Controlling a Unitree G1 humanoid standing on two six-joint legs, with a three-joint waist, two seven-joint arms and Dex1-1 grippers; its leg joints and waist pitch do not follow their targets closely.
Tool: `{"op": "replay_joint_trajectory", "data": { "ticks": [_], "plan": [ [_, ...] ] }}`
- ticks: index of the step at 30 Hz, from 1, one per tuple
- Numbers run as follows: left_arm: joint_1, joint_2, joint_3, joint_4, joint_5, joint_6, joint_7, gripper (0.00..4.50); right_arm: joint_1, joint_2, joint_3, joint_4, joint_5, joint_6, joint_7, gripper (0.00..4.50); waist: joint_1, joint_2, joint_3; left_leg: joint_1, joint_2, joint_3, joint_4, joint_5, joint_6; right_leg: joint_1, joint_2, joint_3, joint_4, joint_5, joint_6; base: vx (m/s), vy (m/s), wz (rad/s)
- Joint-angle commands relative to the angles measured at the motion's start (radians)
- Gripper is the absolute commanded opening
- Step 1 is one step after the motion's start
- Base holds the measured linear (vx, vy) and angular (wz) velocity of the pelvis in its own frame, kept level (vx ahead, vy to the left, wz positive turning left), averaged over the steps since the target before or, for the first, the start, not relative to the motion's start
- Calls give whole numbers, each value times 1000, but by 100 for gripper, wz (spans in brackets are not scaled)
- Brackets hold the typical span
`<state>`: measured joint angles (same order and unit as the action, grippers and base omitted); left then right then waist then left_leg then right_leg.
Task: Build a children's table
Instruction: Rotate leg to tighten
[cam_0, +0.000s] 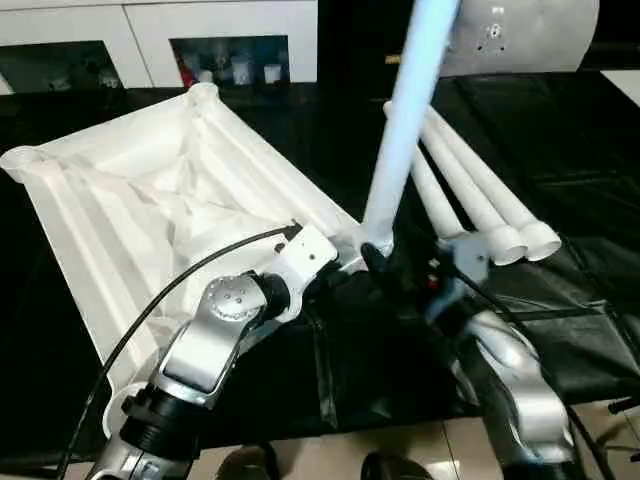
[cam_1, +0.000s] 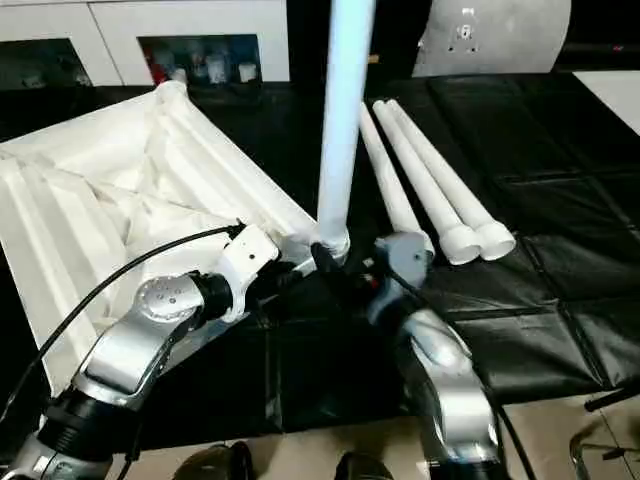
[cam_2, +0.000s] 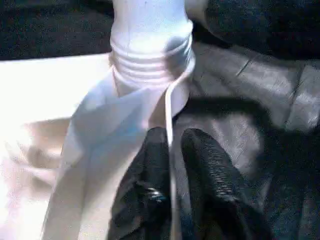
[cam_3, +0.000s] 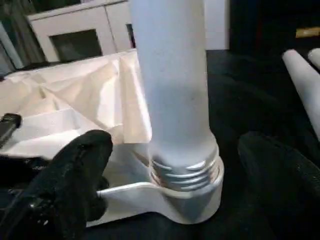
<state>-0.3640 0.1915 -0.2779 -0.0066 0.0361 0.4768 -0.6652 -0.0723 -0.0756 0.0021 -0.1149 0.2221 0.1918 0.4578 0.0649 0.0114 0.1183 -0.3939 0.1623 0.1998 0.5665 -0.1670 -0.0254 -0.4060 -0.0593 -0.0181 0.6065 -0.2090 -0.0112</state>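
Left gripper (cam_2: 170, 165): jaws nearly closed, thin white rim of table top (cam_0: 150, 190) running between black ribbed fingers; whether pinched, cannot tell. Right gripper (cam_3: 170, 200): jaws spread wide either side of upright leg (cam_0: 405, 120), neither finger touching tube. Leg stands at frame centre, threaded end seated in round corner socket (cam_3: 187, 192), threads still exposed. Table top upside down at left of frame, ribbed underside up, glossy white plastic. Three spare legs (cam_1: 440, 195), smooth white tubes, lie side by side at right on black worktop (cam_1: 560, 300).
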Motion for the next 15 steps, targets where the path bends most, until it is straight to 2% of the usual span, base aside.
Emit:
{"op": "replay_joint_trajectory", "data": {
  "ticks": [1,4,5,7,8,10,12,13,14,15],
  "plan": [
    [7,-4,17,-23,-19,-25,-5,95,15,-1,-20,-44,36,19,2,450,2,-6,-69,20,65,-34,-58,-144,78,41,-76,41,-71,-59,-190,0,0,0],
    [12,-15,94,-46,-78,-11,9,105,33,-4,-39,-68,67,36,-1,450,-2,-6,-69,19,64,-33,-58,-151,82,43,-79,40,-71,-72,-205,0,0,0],
    [8,-23,156,-60,-116,7,29,105,40,-13,-43,-77,70,50,-3,450,-3,-8,-69,19,65,-32,-58,-154,82,44,-79,40,-72,-79,-207,0,0,0],
    [-4,-8,220,-68,-138,24,56,105,50,-29,-29,-92,70,87,5,450,-5,-9,-68,16,61,-33,-57,-155,77,47,-77,37,-73,-101,-211,0,0,0],
    [-11,29,257,-69,-128,40,76,105,60,-53,-2,-111,63,141,18,450,-8,-12,-68,16,59,-33,-57,-162,76,46,-75,37,-75,-125,-201,0,0,0],
    [-16,75,284,-71,-102,52,93,105,68,-79,31,-126,56,173,41,450,-11,-7,-67,17,57,-35,-58,-162,71,45,-71,37,-75,-145,-181,0,0,0],
    [-17,141,306,-76,-57,53,108,105,69,-112,77,-134,32,198,66,450,-12,-6,-71,21,59,-37,-56,-155,65,44,-69,36,-73,-137,-169,0,0,0],
    [-13,181,322,-90,-39,76,106,105,62,-125,102,-130,12,218,67,450,-12,-5,-72,22,60,-36,-55,-148,66,43,-70,37,-72,-126,-170,0,0,0],
    [0,244,345,-118,-8,119,111,80,43,-134,130,-119,-10,255,57,450,-12,-2,-72,24,61,-38,-56,-133,61,42,-68,36,-67,-104,-179,0,0,0],
    [5,262,352,-128,1,132,113,80,37,-134,137,-115,-15,266,53,450,-13,1,-73,25,60,-38,-55,-120,60,42,-68,35,-62,-82,-188,0,0,0]
  ]
}}
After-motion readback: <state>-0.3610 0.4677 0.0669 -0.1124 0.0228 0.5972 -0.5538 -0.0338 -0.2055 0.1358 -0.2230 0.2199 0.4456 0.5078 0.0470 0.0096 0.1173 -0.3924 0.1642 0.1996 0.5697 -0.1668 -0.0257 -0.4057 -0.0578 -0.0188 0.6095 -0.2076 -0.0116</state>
